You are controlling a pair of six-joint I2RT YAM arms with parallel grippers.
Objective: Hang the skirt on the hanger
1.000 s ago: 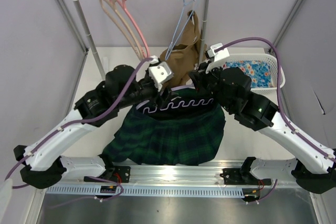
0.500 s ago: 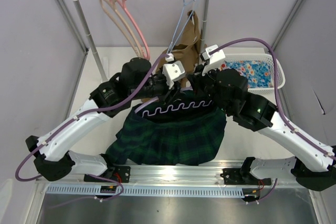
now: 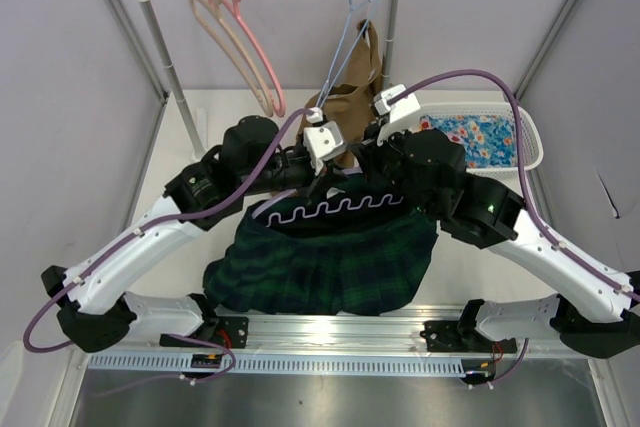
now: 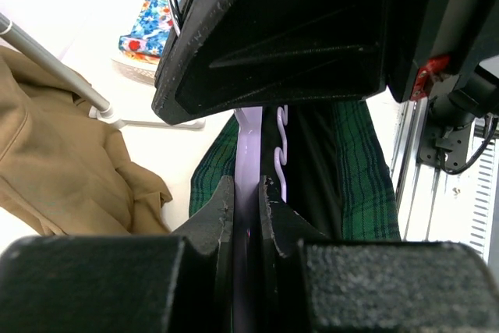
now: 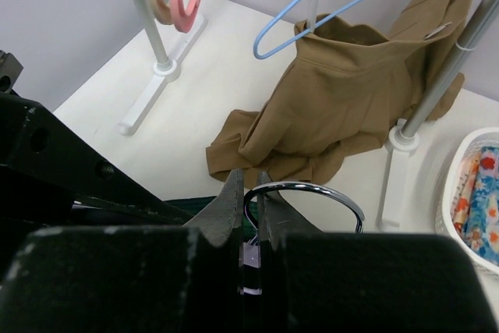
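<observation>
White tabletop (image 3: 232,107), pleated skirt (image 3: 320,272), scalloped hanger (image 3: 330,210)

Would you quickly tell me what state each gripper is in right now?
Left gripper: closed on the lavender hanger.
Right gripper: closed on the base of the hanger's metal hook.

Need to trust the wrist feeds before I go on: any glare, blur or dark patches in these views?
Top external: sharp and evenly lit, with glare on the metal rail by the skirt. Left wrist: the left pincer is a dark blur up close, the table behind washed out, the hanger between its fingers legible. Right wrist: background sharp, the right pincer black and soft.
</observation>
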